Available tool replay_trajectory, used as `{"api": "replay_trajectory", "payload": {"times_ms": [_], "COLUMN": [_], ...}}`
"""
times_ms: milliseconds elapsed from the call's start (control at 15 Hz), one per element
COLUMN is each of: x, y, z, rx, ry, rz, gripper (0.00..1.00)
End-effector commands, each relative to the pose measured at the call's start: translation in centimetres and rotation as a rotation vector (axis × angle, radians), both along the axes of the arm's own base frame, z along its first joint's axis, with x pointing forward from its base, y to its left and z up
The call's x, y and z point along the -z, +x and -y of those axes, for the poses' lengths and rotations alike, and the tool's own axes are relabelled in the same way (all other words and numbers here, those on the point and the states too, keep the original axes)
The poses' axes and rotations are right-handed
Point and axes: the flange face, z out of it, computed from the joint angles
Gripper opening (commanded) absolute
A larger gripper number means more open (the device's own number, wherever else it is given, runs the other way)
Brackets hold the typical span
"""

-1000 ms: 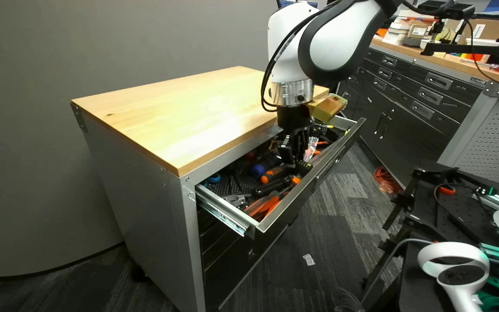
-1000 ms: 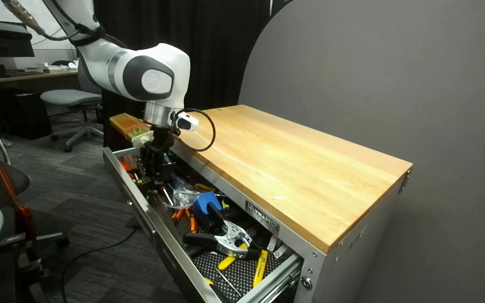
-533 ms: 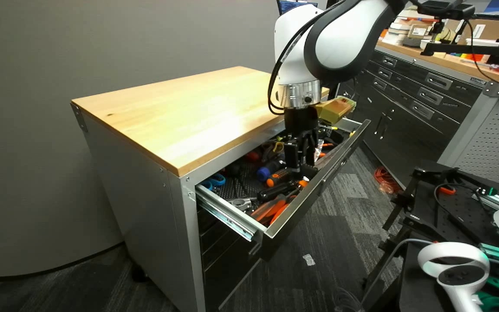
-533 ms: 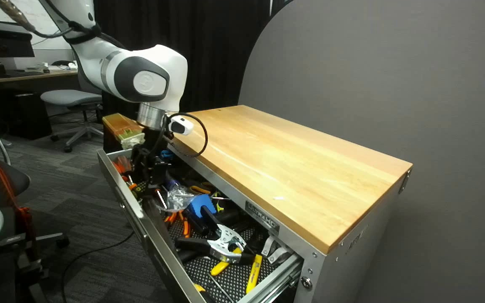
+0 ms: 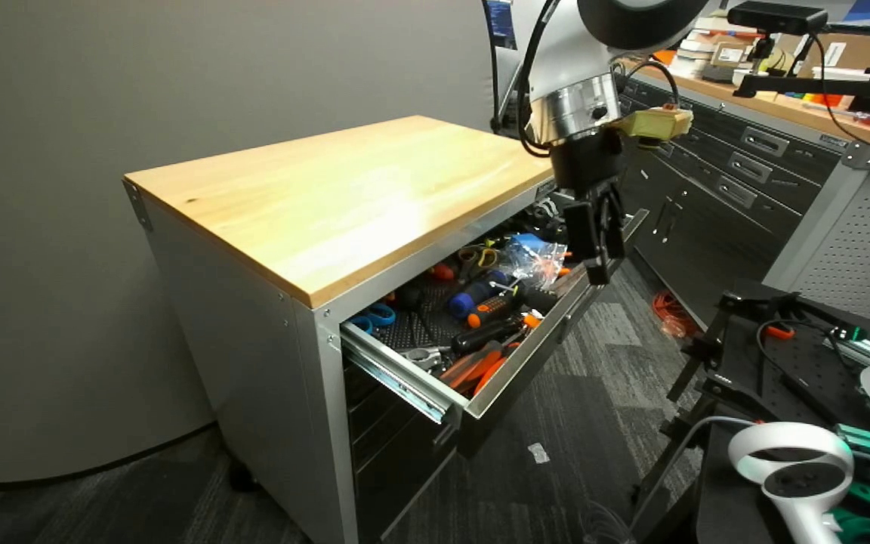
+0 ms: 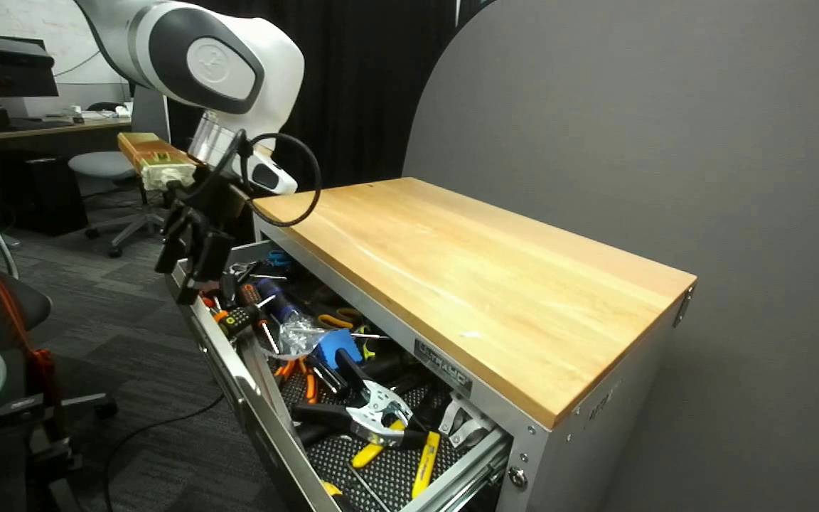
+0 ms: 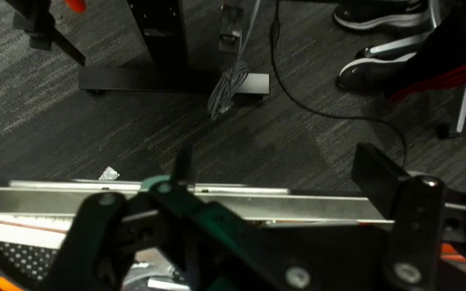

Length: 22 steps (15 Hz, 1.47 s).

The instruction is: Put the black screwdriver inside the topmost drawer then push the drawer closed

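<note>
Grey wall (image 5: 216, 68) rises behind the wood-topped bench (image 5: 344, 181), and dark carpet (image 5: 609, 431) covers the floor around it. On the bench's front, the top drawer (image 5: 516, 366) stands well open, a black dotted liner (image 6: 395, 476) showing among its crowded contents. Toward one end it holds blue scissors (image 5: 381, 314), a metal fitting (image 5: 424, 357), a black handle (image 5: 484, 335) and a bunch of orange handles (image 5: 473, 366); a little further along are an orange-and-black handle (image 5: 492, 308) and a blue handle (image 5: 465, 304). Near the middle sit a crumpled clear bag (image 6: 301, 334) and a blue block (image 6: 337, 346). Toward the opposite end come a pair of orange grips (image 6: 311, 387), a silver spring clamp (image 6: 381, 409) with black arms, and a yellow handle (image 6: 425, 464).

Also inside the drawer is the screwdriver (image 6: 237, 321), lying near the front panel and close to the orange handles; whether it touches that panel cannot be told. Its grip is short, stubby and black, flecked with yellow, and what looks like a brief bright shaft points in toward the bench.

Over the drawer's front edge hangs the tool (image 7: 274, 161), tilted and apart from the screwdriver. Its fingers stand wide apart in the wrist view, carpet and the drawer's pale front rim showing between them. Beyond, on the carpet, are a person's dark shoes (image 7: 372, 72) and a coil of grey cable (image 7: 229, 87).
</note>
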Motion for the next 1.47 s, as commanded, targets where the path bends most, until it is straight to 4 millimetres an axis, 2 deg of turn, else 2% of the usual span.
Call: {"api": "replay_trajectory", "payload": {"times_ms": [0, 333, 467, 533, 600, 867, 1200, 1400], "x": [3.0, 9.2, 10.7, 10.2, 8.8, 6.2, 3.9, 3.2], "y": [-1.5, -0.7, -0.1, 0.3, 1.0, 3.4, 5.8, 6.2], "z": [0.5, -0.3, -1.2, -1.8, -2.3, -4.3, -5.8, -6.3], "rx": [0.022, 0.116, 0.128, 0.134, 0.133, 0.105, 0.068, 0.061], "ry": [-0.017, -0.048, -0.072, -0.077, -0.084, -0.120, -0.170, -0.189], "rz": [-0.051, 0.064, 0.142, 0.186, 0.227, 0.409, 0.619, 0.716], "gripper": [0.66, 0.27, 0.11, 0.02, 0.01, 0.00, 0.00, 0.00]}}
